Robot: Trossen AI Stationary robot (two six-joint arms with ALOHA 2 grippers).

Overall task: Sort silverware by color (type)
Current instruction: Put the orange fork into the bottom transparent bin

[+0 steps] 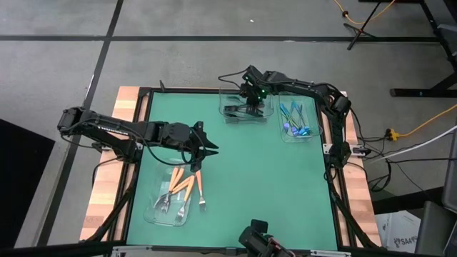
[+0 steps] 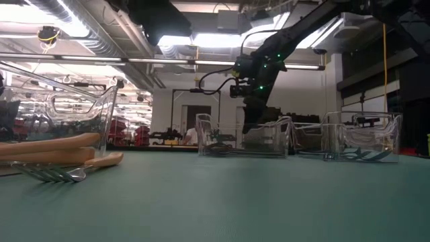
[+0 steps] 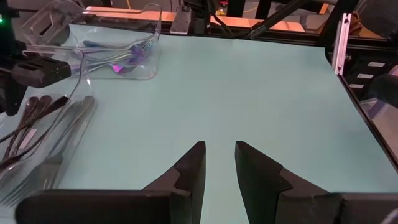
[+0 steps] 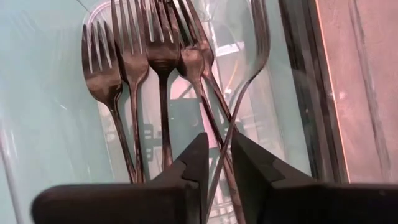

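From above, your right gripper (image 1: 251, 98) reaches down into the far clear tray (image 1: 227, 113) holding the black forks (image 1: 235, 110); your left gripper (image 1: 207, 150) hovers empty above the orange-handled forks (image 1: 182, 187), with bare green mat (image 1: 250, 178) between the arms. At table height, the right arm drops into that tray. In its wrist view, the fingers (image 4: 193, 165) stand slightly parted around one fork handle. The left wrist shows parted fingers (image 3: 189, 171) over open mat, the blue utensils (image 3: 118, 59) far off.
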